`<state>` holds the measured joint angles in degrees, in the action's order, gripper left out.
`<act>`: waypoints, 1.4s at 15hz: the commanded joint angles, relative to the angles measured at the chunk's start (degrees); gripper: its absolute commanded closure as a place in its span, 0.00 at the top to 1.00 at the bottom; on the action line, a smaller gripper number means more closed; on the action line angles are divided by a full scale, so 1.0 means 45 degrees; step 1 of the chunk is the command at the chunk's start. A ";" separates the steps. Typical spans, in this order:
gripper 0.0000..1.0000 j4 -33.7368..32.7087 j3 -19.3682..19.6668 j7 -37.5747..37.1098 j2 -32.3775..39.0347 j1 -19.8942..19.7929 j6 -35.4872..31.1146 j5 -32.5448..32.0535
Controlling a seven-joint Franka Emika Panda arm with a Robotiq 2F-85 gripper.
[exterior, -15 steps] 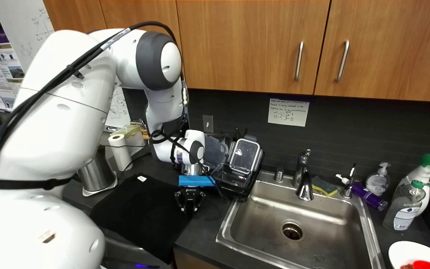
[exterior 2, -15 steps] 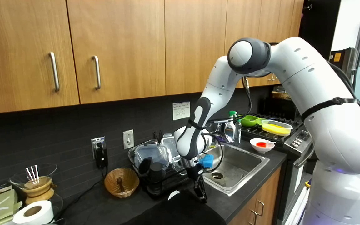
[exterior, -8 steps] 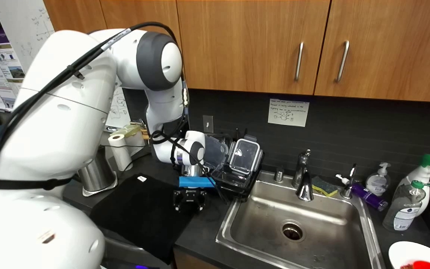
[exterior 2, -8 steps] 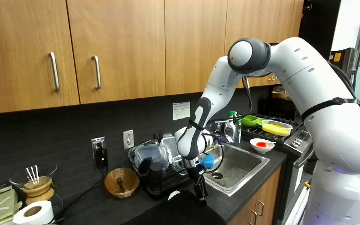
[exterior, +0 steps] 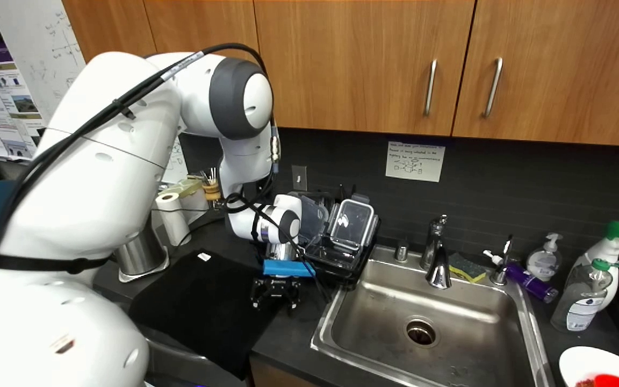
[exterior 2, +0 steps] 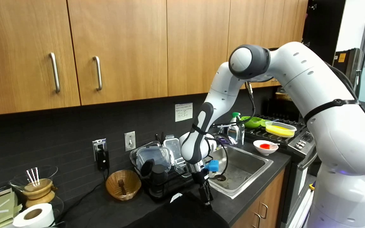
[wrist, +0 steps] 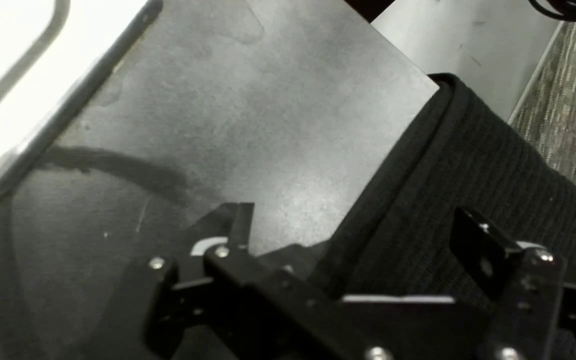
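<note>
1. Pincer (wrist: pixel 353 220): open, 2 fingers set wide apart.
2. Wrist view: 1 finger (wrist: pixel 242 225) over bare worktop (wrist: pixel 293 110), the other over black cloth (wrist: pixel 468 170); cloth edge runs between the 2. Contact: can't tell.
3. Black cloth: spread on worktop near sink (exterior: pixel 379 330), draped over front edge; white tag (exterior: pixel 204 257) on it.
4. Blue block (exterior: pixel 288 268): on wrist, just above pincer.
5. Dish rack (exterior: pixel 342 275): just beside sink, clear containers (exterior: pixel 352 221) in it.
6. Faucet (exterior: pixel 438 263) at sink's back, sponge (exterior: pixel 468 267) next to it; purple bottle (exterior: pixel 531 281) tilted at sink corner.
7. White bowl (exterior: pixel 583 357): red item (exterior: pixel 613 380) inside.
8. Wicker basket (exterior 2: pixel 111 186): holds fork (exterior 2: pixel 122 186), in an exterior view.
</note>
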<state>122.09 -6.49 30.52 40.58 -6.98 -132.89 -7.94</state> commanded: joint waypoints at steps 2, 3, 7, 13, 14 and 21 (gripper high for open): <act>1.00 -0.0079 -0.0003 -0.0002 0.0052 -0.0003 0.0029 0.0002; 1.00 -0.0081 -0.0003 -0.0002 0.0052 0.0001 0.0032 0.0002; 1.00 -0.0027 0.0075 -0.0242 -0.0024 0.0212 -0.0251 -0.0191; 1.00 0.0065 0.0242 -0.0747 -0.0245 0.0856 -0.0944 -0.0836; 1.00 0.0065 0.0243 -0.0783 -0.0237 0.0920 -0.1065 -0.0927; 1.00 0.0214 0.0394 -0.0817 -0.0190 0.1084 -0.1648 -0.1547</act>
<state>121.71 -5.76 27.47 40.71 -2.76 -138.99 -13.13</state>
